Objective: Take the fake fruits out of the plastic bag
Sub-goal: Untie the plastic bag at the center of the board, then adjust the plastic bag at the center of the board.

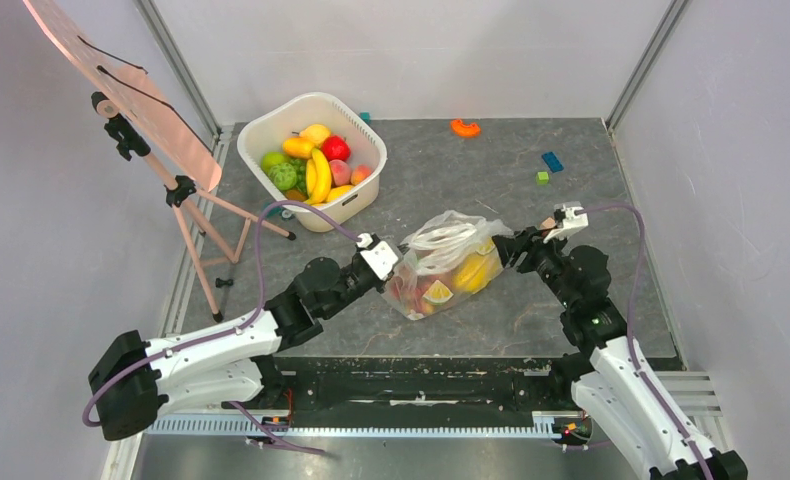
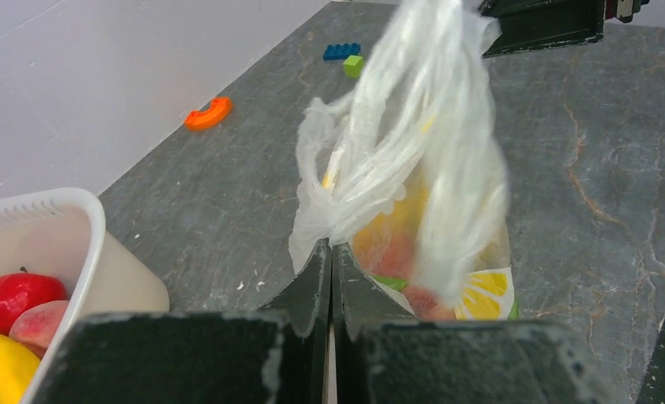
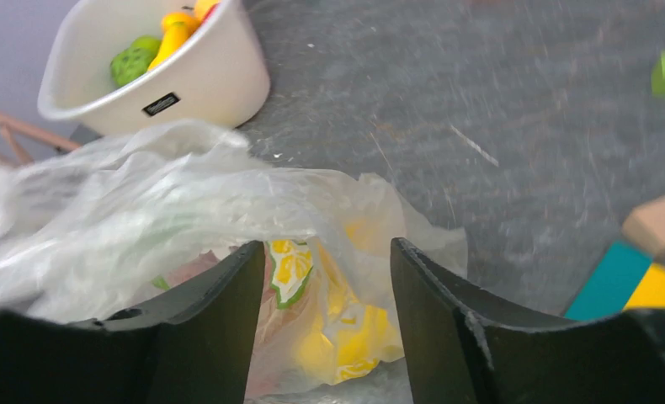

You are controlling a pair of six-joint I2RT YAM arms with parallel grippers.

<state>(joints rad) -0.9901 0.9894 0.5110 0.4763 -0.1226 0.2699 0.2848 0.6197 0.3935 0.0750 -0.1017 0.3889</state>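
The clear plastic bag [image 1: 441, 262] lies at the table's middle, its top film and loop handles bunched upward. Inside it are fake fruits [image 1: 471, 272], yellow, red and pink, with a lemon-slice print showing. My left gripper [image 1: 398, 262] is at the bag's left edge. In the left wrist view the gripper [image 2: 331, 251] is shut with the bag's film [image 2: 413, 160] pinched at its tips. My right gripper [image 1: 516, 245] is open at the bag's right side. In the right wrist view the gripper [image 3: 327, 248] stands over the bag [image 3: 178, 185] and its yellow fruit [image 3: 354, 337], holding nothing.
A white tub [image 1: 359, 205] at the back left holds a banana bunch, green fruits and other fruit. A pink easel [image 1: 161, 130] stands at the far left. An orange piece [image 1: 465, 127], a blue brick [image 1: 552, 161] and a green brick [image 1: 542, 177] lie at the back right.
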